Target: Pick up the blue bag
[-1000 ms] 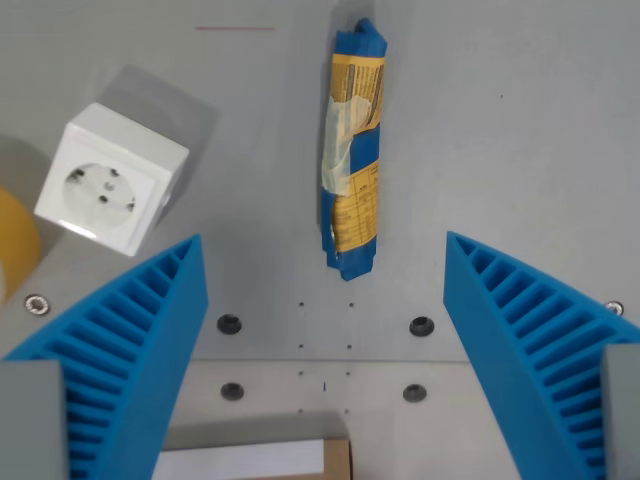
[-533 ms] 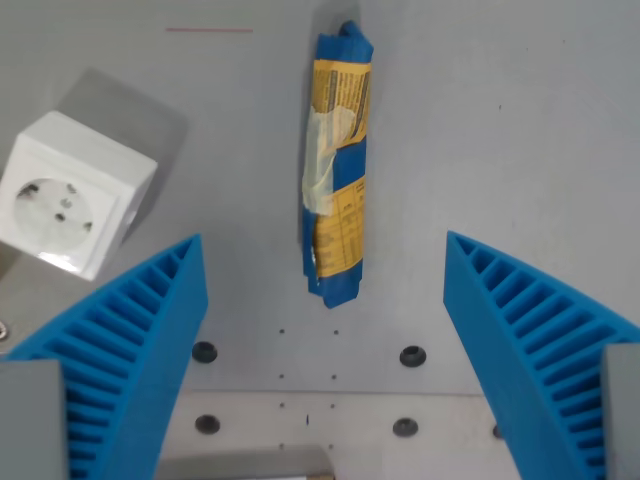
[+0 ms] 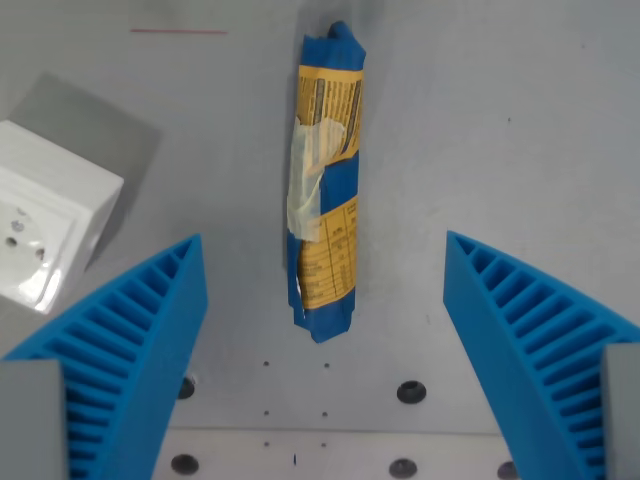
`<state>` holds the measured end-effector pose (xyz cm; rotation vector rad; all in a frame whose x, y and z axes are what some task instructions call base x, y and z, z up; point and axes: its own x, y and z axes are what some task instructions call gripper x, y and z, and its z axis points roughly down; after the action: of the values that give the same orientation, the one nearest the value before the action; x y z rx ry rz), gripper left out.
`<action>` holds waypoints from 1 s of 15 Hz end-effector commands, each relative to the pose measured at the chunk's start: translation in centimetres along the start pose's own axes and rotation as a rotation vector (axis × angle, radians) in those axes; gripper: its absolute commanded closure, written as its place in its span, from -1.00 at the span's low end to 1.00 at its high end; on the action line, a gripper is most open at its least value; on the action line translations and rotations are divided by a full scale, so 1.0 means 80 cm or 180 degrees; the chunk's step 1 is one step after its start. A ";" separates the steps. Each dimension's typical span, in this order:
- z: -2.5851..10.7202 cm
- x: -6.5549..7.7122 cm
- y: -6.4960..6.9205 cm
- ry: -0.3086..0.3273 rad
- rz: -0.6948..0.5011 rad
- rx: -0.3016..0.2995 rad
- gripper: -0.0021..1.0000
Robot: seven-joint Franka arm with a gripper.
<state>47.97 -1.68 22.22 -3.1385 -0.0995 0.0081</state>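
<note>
One blue bag [image 3: 323,185] lay flat on the grey table [image 3: 520,120], rolled into a long narrow bundle that ran from the top of the wrist view down toward its middle. It carried two yellow printed labels and one strip of pale tape across its upper half. Its lower end sat between my two fingers, a little toward the wrist view's left of the midpoint, and touched neither of them.

My gripper [image 3: 325,340] was spread wide and held nothing. Its two ribbed blue fingers [image 3: 130,340] rose from the bottom corners, with bare table on both sides of the bag.

One white socket block [image 3: 45,240] sat at the wrist view's left edge, partly cut off, well apart from the bag. One thin red line [image 3: 178,31] marked the table near the top left. Several dark screw holes [image 3: 411,391] dotted the table along the bottom.
</note>
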 end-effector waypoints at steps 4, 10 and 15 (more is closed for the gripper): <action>0.041 -0.003 0.004 0.0309 -0.0070 0.0059 -1.00; 0.066 -0.006 0.001 0.0349 -0.0070 0.0068 1.00; 0.066 -0.006 0.001 0.0349 -0.0070 0.0068 1.00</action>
<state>48.14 -1.74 16.83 -3.1427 -0.1020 0.0049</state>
